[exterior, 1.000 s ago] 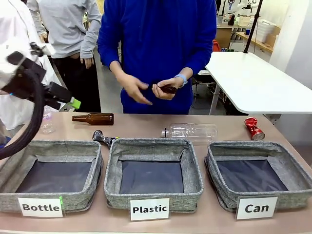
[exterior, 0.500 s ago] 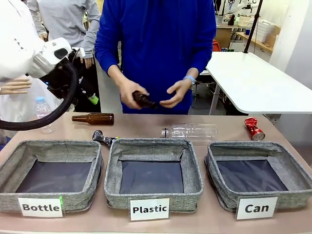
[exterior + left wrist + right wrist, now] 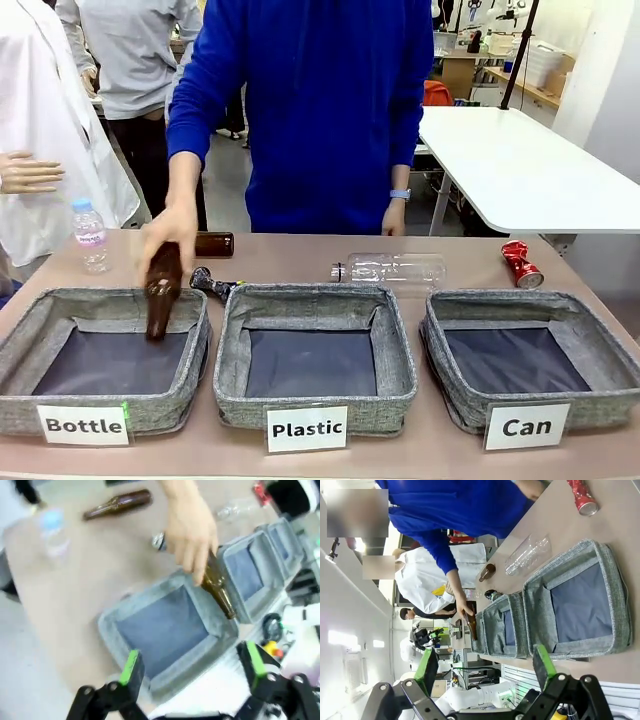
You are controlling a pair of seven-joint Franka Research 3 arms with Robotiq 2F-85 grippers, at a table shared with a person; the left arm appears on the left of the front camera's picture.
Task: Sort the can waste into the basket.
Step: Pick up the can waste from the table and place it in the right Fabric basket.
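Observation:
The red can point(image 3: 521, 263) lies crushed on the table behind the right-hand basket point(image 3: 520, 300), which carries the white "Can" card point(image 3: 526, 427) and holds nothing. The dark can point(image 3: 205, 280) lies between the far corners of the Bottle and Plastic baskets. In the right wrist view my right gripper point(image 3: 485, 667) hangs open high above the "Can" basket point(image 3: 619, 600), with the red can point(image 3: 582, 497) beyond it and the dark can point(image 3: 492, 595) farther left. My left gripper point(image 3: 192, 667) is open above the Bottle basket point(image 3: 115, 622), nothing between its pads.
The person's hand lowers a brown bottle point(image 3: 160, 290) into the Bottle basket point(image 3: 110, 300). Another brown bottle point(image 3: 213, 243) and a clear plastic bottle point(image 3: 390, 269) lie behind the baskets. A small water bottle point(image 3: 90, 235) stands far left. The Plastic basket point(image 3: 315, 295) sits in the middle.
My left arm has swung up out of the front view. The person has brought the brown bottle from chest height down to the Bottle basket.

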